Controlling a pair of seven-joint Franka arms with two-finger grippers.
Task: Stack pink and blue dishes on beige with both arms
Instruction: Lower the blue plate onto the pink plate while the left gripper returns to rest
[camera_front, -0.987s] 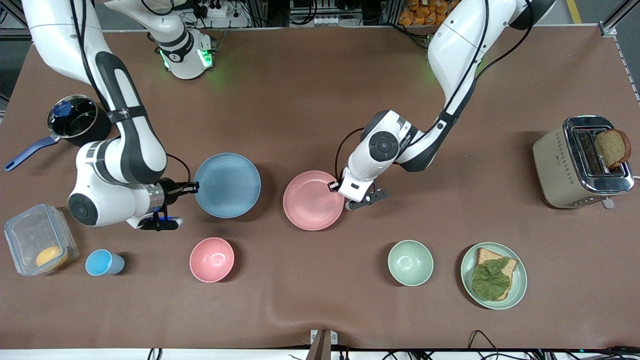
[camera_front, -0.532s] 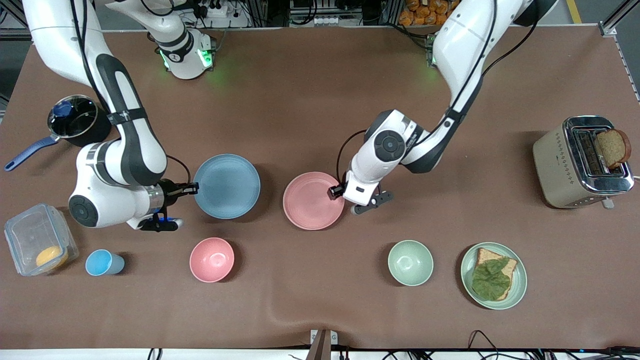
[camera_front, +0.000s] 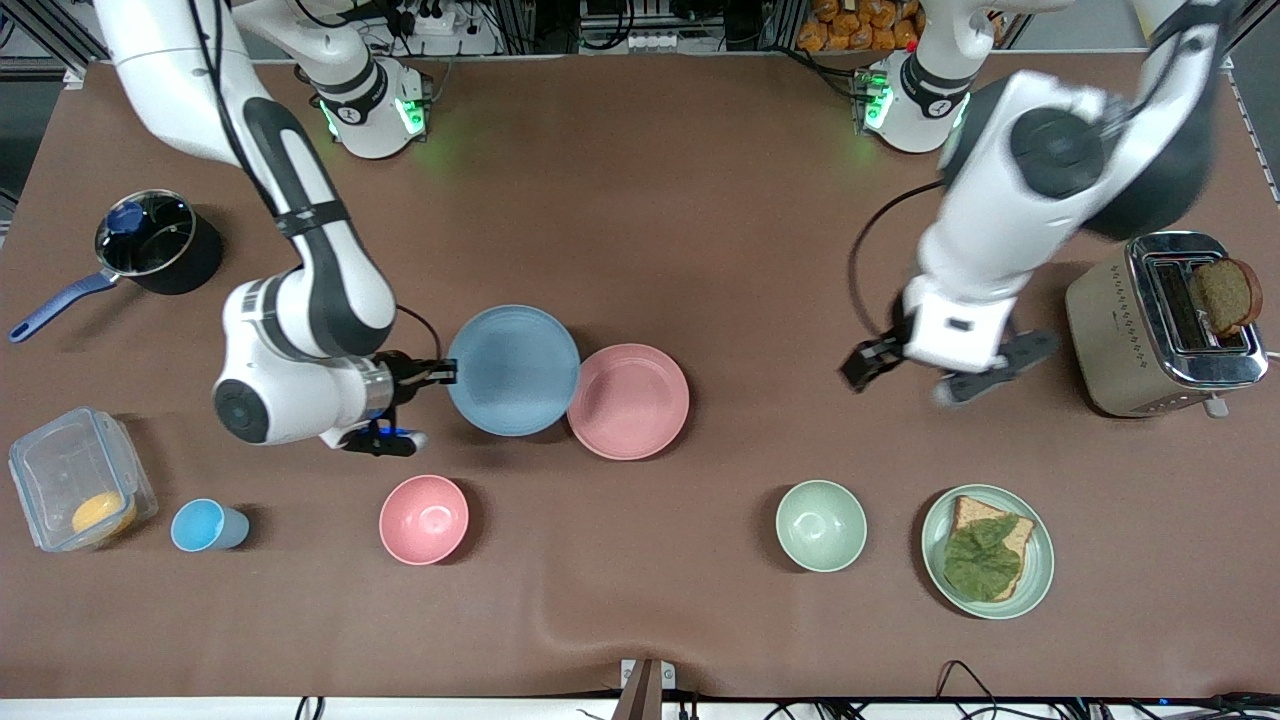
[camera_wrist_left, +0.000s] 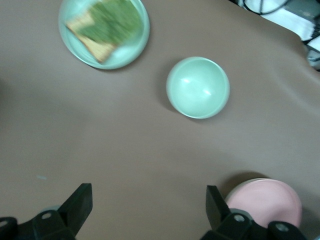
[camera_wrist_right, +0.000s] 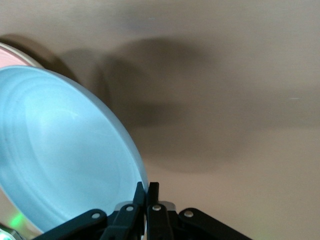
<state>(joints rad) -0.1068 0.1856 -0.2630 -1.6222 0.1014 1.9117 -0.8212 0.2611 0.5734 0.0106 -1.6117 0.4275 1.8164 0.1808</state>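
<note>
My right gripper (camera_front: 441, 375) is shut on the rim of the light blue plate (camera_front: 513, 370), which hangs tilted with one edge over the pink plate (camera_front: 630, 402). In the right wrist view the fingertips (camera_wrist_right: 148, 192) pinch the blue plate (camera_wrist_right: 60, 150) at its edge. The pink plate lies flat mid-table, free of any gripper. The beige plate is hidden. My left gripper (camera_front: 864, 370) is open and empty, up in the air toward the left arm's end of the table, beside the toaster. Its own view shows bare table between its open fingers (camera_wrist_left: 145, 207) and the pink plate (camera_wrist_left: 267, 200) off to one side.
A toaster (camera_front: 1150, 325) with a bread slice stands at the left arm's end. Nearer the camera lie a green bowl (camera_front: 820, 525), a green plate with bread (camera_front: 987, 550), a pink bowl (camera_front: 423, 518), a blue cup (camera_front: 205, 526) and a clear container (camera_front: 78, 490). A pot (camera_front: 155, 240) sits at the right arm's end.
The left gripper opened, let go of the pink plate and swung up and away toward the toaster. The right arm carried the blue plate over toward the pink plate.
</note>
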